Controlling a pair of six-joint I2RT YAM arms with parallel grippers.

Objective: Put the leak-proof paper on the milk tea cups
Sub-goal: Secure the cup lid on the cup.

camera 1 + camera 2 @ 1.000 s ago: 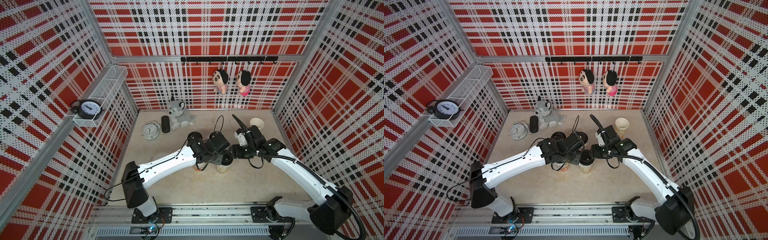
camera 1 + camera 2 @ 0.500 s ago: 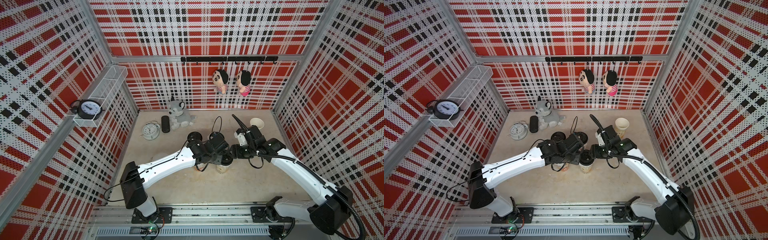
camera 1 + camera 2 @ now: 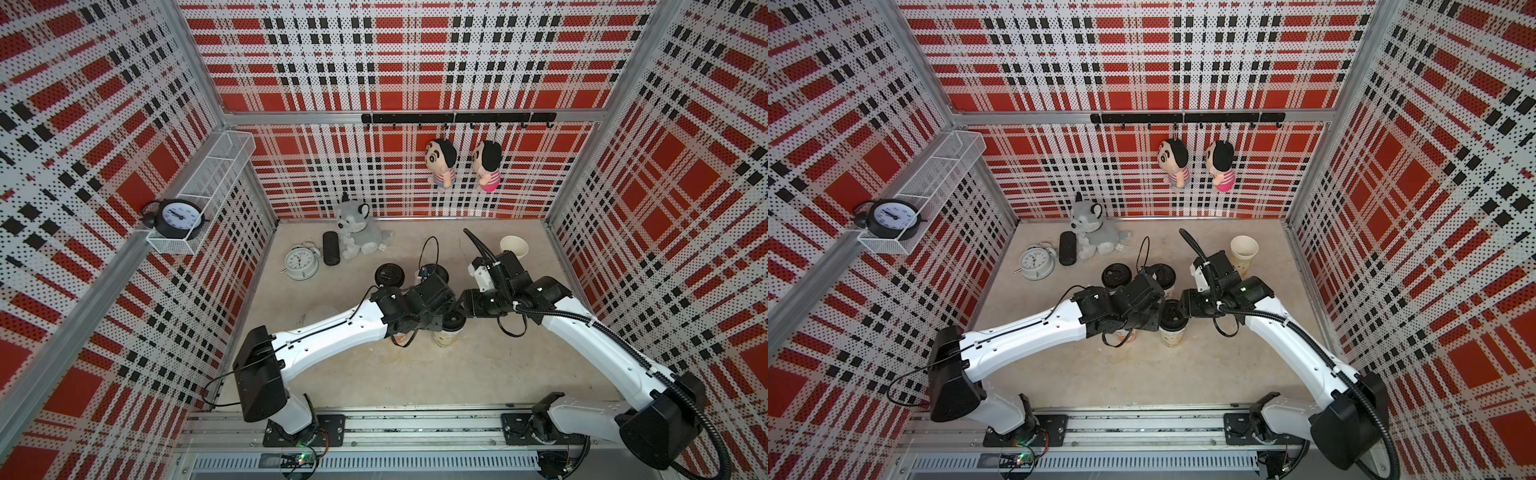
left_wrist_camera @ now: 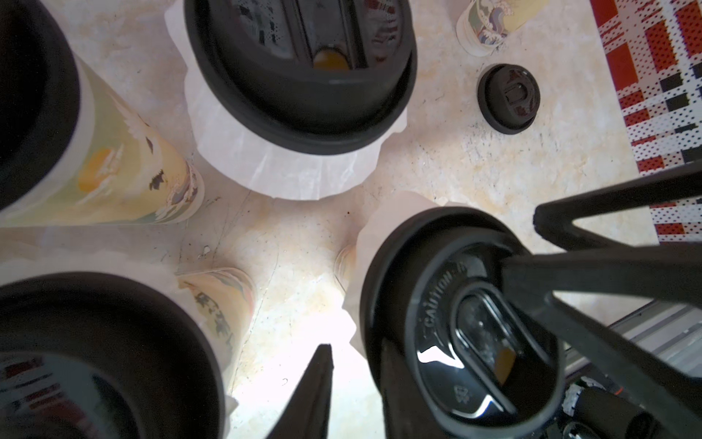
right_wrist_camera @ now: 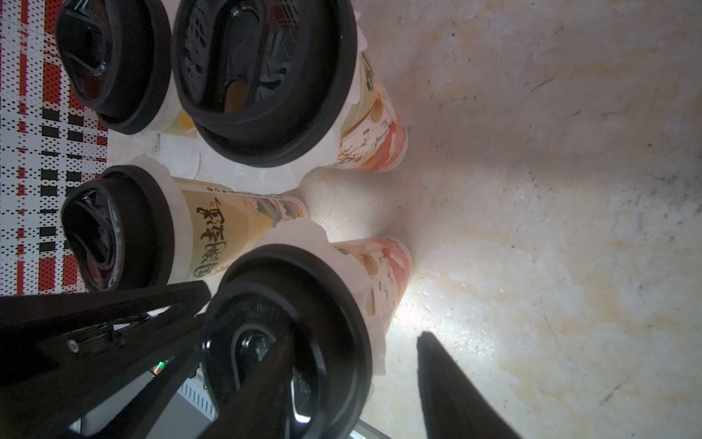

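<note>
**Grippers meet over a lidded cup.** Two black-fingered grippers close in on the front milk tea cup [image 3: 445, 338], a tapered paper cup printed in orange and yellow. It is capped by a glossy black plastic lid [image 4: 429, 300] embossed "CAUTION".

Leak-proof paper [image 4: 288, 171], thin, translucent and crinkled at the rim, skirts out from under the black lids of the clustered cups [image 5: 235, 228].

The left gripper [image 4: 355, 349] stands with jaws apart beside that lid. The film's overexposed rim lies between them, and contact cannot be made out. The right gripper [image 5: 355, 338] is spread too, one finger across the lid's top, the other clear of the cup's side.

Amber shows through a sip hole [image 4: 330, 59]. A fifth cup [image 3: 1244, 249] stands apart near the back wall, unlidded, pale inside. A loose lid [image 4: 509, 99] lies on the mottled beige tabletop [image 3: 478, 374].

In both top views the arms hide most of the cluster.
</note>
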